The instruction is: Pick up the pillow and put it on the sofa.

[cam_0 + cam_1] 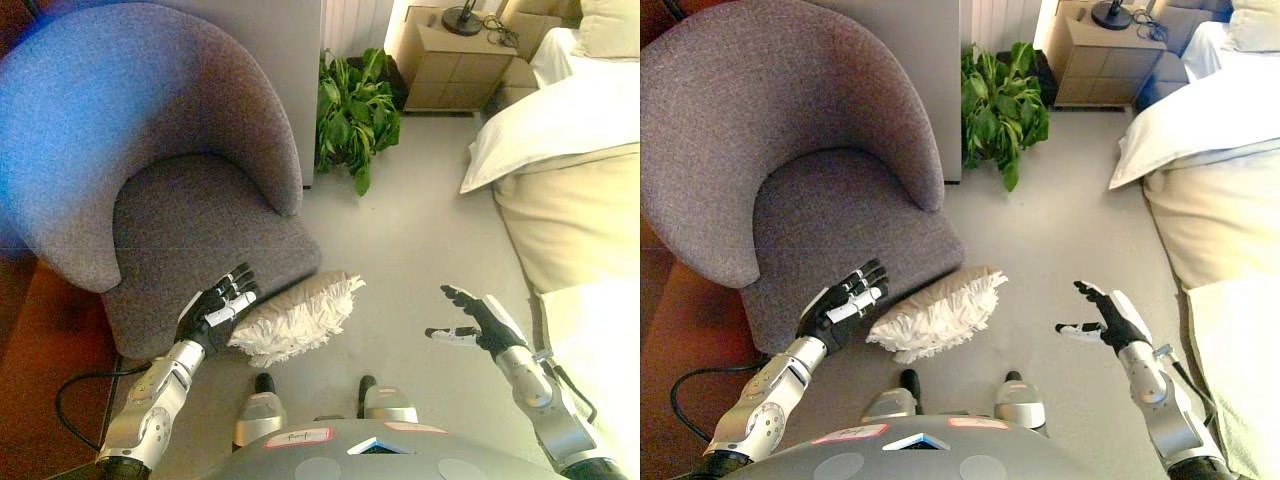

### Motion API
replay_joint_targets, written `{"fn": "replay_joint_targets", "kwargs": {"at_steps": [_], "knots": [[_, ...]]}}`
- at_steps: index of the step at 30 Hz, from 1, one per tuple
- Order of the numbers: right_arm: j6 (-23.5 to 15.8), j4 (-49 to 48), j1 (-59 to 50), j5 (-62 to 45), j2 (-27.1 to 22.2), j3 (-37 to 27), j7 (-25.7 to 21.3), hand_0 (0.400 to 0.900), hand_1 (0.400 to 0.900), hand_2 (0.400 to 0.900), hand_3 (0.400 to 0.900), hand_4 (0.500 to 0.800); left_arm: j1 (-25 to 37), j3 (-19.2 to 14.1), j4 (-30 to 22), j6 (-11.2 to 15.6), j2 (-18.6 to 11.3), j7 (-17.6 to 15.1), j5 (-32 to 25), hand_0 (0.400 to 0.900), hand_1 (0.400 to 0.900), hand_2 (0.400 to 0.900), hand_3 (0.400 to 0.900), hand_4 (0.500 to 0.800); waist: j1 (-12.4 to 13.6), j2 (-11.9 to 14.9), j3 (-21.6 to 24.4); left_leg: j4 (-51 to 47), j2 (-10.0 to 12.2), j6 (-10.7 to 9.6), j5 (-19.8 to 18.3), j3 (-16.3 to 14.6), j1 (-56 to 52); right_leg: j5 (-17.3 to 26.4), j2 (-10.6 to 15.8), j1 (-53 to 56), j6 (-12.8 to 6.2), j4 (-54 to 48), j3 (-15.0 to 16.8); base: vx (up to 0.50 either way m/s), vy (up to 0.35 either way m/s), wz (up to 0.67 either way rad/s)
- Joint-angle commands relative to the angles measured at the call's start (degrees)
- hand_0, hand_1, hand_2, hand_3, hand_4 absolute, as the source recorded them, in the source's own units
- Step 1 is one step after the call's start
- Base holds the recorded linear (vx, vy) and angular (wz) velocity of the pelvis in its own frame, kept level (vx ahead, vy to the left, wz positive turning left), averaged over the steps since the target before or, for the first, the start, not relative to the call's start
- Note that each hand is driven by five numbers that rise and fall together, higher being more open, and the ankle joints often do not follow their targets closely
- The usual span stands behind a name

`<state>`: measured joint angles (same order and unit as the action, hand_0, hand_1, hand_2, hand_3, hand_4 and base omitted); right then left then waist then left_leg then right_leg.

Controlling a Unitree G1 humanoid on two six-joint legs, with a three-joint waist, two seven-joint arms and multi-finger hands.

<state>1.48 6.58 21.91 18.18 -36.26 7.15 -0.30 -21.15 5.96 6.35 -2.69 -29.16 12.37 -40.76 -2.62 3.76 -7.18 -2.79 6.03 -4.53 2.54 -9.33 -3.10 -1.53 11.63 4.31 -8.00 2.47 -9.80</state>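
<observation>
A fluffy white pillow (pixel 298 317) lies on the floor, leaning against the front edge of the grey tub sofa chair (pixel 190 215). My left hand (pixel 217 310) is open, its straight fingers above the chair's front edge near the pillow's left end, not touching it. My right hand (pixel 478 320) hovers open over the floor well to the pillow's right, palm turned toward it, holding nothing. The chair's seat (pixel 830 220) holds nothing.
A leafy green plant (pixel 355 112) stands behind the chair by the wall. A bed with white and cream bedding (pixel 560 190) fills the right side. A wooden nightstand (pixel 450 60) with a lamp sits at the back. Pale floor (pixel 420 240) lies between chair and bed.
</observation>
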Motion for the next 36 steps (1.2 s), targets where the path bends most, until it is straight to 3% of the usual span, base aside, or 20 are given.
{"fn": "replay_joint_targets", "kwargs": {"at_steps": [1, 5, 10, 16, 26, 33, 36], "knots": [[-5.9, -3.2, -6.9, 10.1, -4.4, 0.8, -5.0, 0.900, 0.900, 0.900, 0.900, 0.800, 2.6, -4.6, -5.1, 3.3, -3.9, 3.4, -0.8, 0.900, 0.900, 0.900, 0.900, 0.800, 1.4, 0.4, -0.4, 6.6, 3.4, 1.4, -6.4, -0.7, -3.4, 10.6, 3.3, -8.6, -4.49, 1.3, 1.7, 0.07, -0.077, 0.29], [-7.6, -1.8, -10.2, 15.8, -6.6, 2.2, -9.3, 0.900, 0.900, 0.900, 0.900, 0.800, 3.3, -4.5, -5.3, 4.3, -5.5, 4.3, -1.4, 0.900, 0.900, 0.900, 0.900, 0.800, 2.0, 0.5, -3.0, 11.6, 4.6, 1.5, -8.0, 1.0, -0.8, 8.9, 3.2, -12.3, -4.43, 6.2, 1.9, 0.00, -0.106, 0.33], [-6.9, 0.9, -20.1, 18.6, -10.0, 6.1, -14.4, 0.900, 0.900, 0.900, 0.900, 0.800, 9.1, -2.7, -4.5, 8.1, -7.6, 0.9, -5.4, 0.900, 0.900, 0.900, 0.900, 0.800, 2.4, 0.4, -9.3, 23.9, 7.0, 1.0, -10.9, 4.4, 10.8, 7.8, 4.6, -22.3, -3.33, 14.4, 3.4, -0.21, -0.111, 0.36], [-5.6, 2.2, -29.0, 19.5, -14.7, 8.9, -17.8, 0.900, 0.900, 0.900, 0.900, 0.800, 13.7, -0.8, -3.4, 13.4, -7.5, -4.0, -6.9, 0.900, 0.900, 0.900, 0.900, 0.800, 3.4, -0.7, -14.1, 32.6, 6.1, 1.3, -11.9, 7.8, 23.5, 4.4, 6.5, -33.3, -2.28, 25.0, 3.4, -0.23, 0.004, 0.29], [-5.0, 6.3, -41.3, 19.0, -19.4, 14.1, -21.1, 0.900, 0.900, 0.900, 0.900, 0.800, 18.2, 1.5, -2.5, 17.1, -7.8, -4.3, -7.9, 0.900, 0.900, 0.900, 0.900, 0.800, 5.4, -1.5, -18.4, 48.7, 4.6, 1.0, -16.0, 9.2, 41.2, 0.0, 6.8, -45.0, 0.00, 37.3, 2.1, -0.15, -0.012, 0.14], [-5.3, 5.9, -46.5, 16.8, -21.5, 16.2, -21.0, 0.900, 0.900, 0.900, 0.900, 0.800, 19.3, 2.0, -3.5, 19.6, -7.6, -4.9, -7.7, 0.900, 0.900, 0.900, 0.900, 0.800, 6.8, -2.5, -20.0, 61.4, 3.9, 1.5, -19.7, 9.9, 51.6, -5.8, 6.9, -53.1, 2.42, 49.7, 1.7, -0.09, 0.007, 0.10], [-6.1, 6.7, -47.9, 15.0, -21.6, 16.7, -21.8, 0.900, 0.900, 0.900, 0.900, 0.800, 19.6, 2.3, -4.0, 19.8, -7.7, -4.8, -7.4, 0.900, 0.900, 0.900, 0.900, 0.800, 7.3, -3.1, -20.3, 66.4, 3.6, 1.5, -22.7, 10.6, 54.0, -9.2, 7.0, -55.5, 2.39, 55.0, 2.0, 0.05, 0.002, 0.07]]}}
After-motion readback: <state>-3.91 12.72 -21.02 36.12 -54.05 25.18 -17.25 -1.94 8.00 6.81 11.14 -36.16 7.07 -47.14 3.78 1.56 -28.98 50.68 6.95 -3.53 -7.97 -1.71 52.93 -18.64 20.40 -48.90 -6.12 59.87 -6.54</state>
